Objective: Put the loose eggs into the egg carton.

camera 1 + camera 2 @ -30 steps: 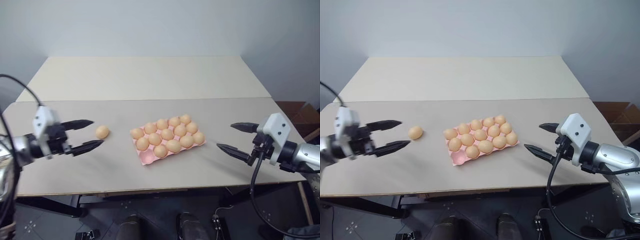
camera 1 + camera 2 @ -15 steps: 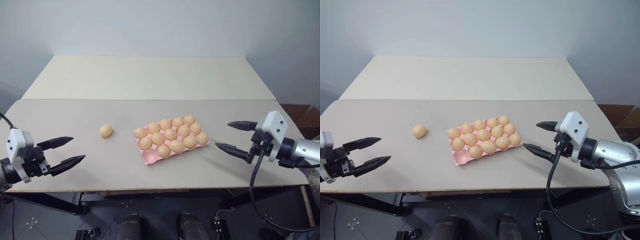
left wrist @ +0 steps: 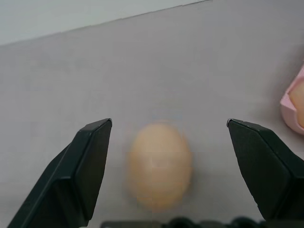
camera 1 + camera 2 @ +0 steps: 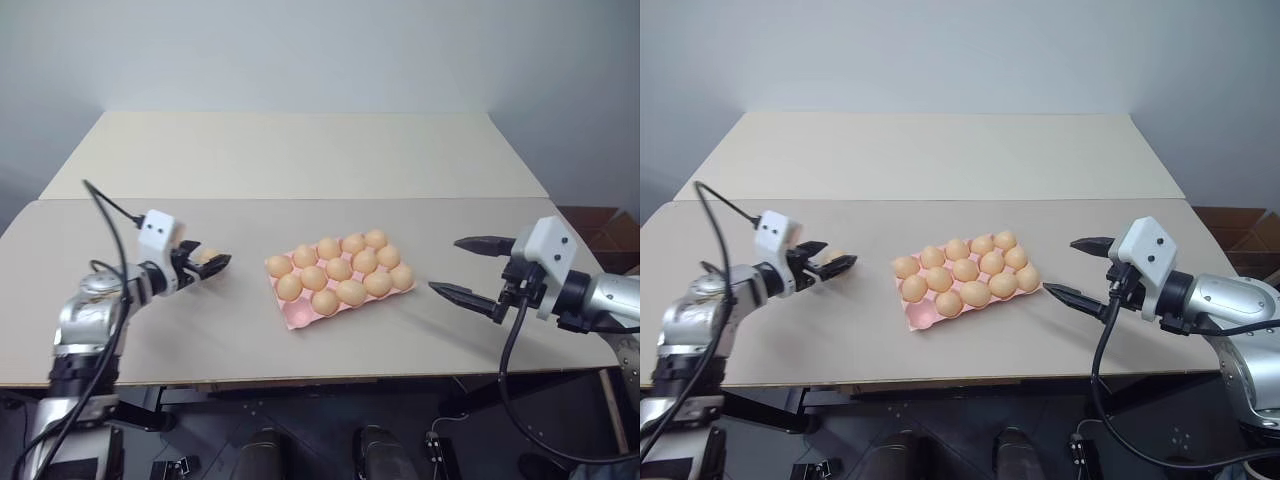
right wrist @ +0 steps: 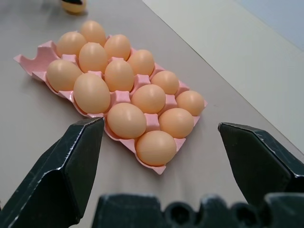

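Observation:
One loose egg (image 4: 206, 257) lies on the grey table, left of the egg carton (image 4: 296, 316). My left gripper (image 4: 207, 265) is open around it. In the left wrist view the egg (image 3: 160, 164) sits between the two black fingers (image 3: 90, 161), with a gap on each side. The pink carton (image 5: 34, 58) holds several tan eggs, and its near-left corner cup is bare. Right of the carton, my right gripper (image 4: 445, 265) hovers open and holds nothing.
The grey table (image 4: 330, 350) has a front edge close below both arms. A second, beige table (image 4: 300, 150) adjoins it at the back. A black cable (image 4: 110, 205) arcs over my left arm. A cardboard box (image 4: 600, 225) stands past the table's right end.
My left arm has swung in from the table's near-left edge to the loose egg, and its open fingers now flank it. The right arm has stayed still.

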`<state>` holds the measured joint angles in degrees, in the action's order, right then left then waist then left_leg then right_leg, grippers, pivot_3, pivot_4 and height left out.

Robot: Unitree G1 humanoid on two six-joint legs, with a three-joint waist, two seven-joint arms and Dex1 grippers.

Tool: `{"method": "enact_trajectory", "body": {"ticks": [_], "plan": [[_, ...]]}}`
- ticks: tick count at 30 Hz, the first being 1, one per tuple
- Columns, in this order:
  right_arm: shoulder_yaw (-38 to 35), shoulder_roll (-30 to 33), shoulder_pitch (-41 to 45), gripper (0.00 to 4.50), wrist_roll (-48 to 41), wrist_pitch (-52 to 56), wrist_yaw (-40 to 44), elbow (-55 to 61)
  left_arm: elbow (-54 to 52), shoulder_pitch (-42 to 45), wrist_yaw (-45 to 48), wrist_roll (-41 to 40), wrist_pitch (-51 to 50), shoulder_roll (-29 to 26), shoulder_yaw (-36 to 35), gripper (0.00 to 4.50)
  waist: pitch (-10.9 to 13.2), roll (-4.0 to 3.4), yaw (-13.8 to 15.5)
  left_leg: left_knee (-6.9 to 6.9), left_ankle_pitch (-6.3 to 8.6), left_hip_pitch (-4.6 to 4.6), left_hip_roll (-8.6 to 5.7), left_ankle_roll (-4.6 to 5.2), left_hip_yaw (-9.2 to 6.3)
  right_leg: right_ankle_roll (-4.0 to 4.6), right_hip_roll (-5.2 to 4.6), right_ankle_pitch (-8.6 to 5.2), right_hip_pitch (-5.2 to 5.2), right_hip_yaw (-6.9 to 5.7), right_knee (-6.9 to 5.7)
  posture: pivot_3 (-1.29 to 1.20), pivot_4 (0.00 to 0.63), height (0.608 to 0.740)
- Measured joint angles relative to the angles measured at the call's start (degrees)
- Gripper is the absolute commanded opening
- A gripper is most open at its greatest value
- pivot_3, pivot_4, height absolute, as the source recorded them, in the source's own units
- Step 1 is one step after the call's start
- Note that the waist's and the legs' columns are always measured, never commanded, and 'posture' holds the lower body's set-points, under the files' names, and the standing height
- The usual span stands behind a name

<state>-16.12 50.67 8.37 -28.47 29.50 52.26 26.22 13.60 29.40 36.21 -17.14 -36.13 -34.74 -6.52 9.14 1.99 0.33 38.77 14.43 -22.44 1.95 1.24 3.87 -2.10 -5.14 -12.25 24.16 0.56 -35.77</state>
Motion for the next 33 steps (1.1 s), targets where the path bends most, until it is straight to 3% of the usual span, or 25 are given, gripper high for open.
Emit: {"method": "enact_trajectory", "body": {"ticks": [1,9,14,21,26,33], "plan": [[-0.1,0.0,0.0,4.50,-0.2,0.3,-0.1,0.6,2.0,1.2,-0.8,0.7,-0.1,0.5,0.8,4.24,0.0,0.00,-0.1,-0.01,0.00,0.00,0.00,0.00,-0.01,0.00,0.00,0.00,0.00,0.01,0.00,0.00,0.150,0.740],[-2.0,0.1,-0.2,4.50,-2.2,2.4,-2.3,2.9,5.2,2.5,-0.4,2.3,-1.6,-0.1,1.7,1.79,0.0,0.00,-0.3,0.03,0.00,0.00,-0.01,0.00,-0.12,-0.03,-0.05,0.02,-0.01,0.02,0.00,0.00,0.150,0.740],[-2.2,0.1,0.2,4.50,-2.2,2.6,-3.0,2.7,3.8,2.0,2.9,1.6,-1.2,-1.1,1.6,1.73,0.0,0.00,-0.3,0.02,0.00,-0.03,-0.01,0.00,-0.13,-0.03,-0.05,0.02,0.02,0.02,0.01,0.00,0.150,0.740],[-2.2,0.1,0.3,4.50,-2.2,2.8,-4.3,2.7,-12.5,1.0,17.6,-6.1,-1.2,-5.6,1.8,1.73,0.0,0.00,-0.3,0.04,0.00,-0.07,-0.01,0.00,-0.10,-0.02,-0.07,0.02,0.04,0.03,0.01,0.00,0.150,0.740],[-2.0,-0.6,0.2,4.50,-2.2,2.8,-5.2,3.1,-20.3,0.0,26.8,-10.3,-0.9,-4.6,7.6,1.73,0.0,-0.01,0.0,0.05,0.00,-0.03,-0.02,0.00,-0.03,-0.02,-0.04,0.01,0.00,0.03,0.01,0.00,0.150,0.740],[-1.9,-0.9,-0.8,4.50,-2.2,2.9,-6.9,4.5,-20.1,-0.5,29.6,-6.3,5.0,-1.7,17.0,1.73,0.0,-0.01,0.0,0.05,0.00,-0.07,-0.03,0.01,-0.04,-0.02,-0.01,0.01,0.03,0.05,0.03,0.00,0.150,0.740]]}}
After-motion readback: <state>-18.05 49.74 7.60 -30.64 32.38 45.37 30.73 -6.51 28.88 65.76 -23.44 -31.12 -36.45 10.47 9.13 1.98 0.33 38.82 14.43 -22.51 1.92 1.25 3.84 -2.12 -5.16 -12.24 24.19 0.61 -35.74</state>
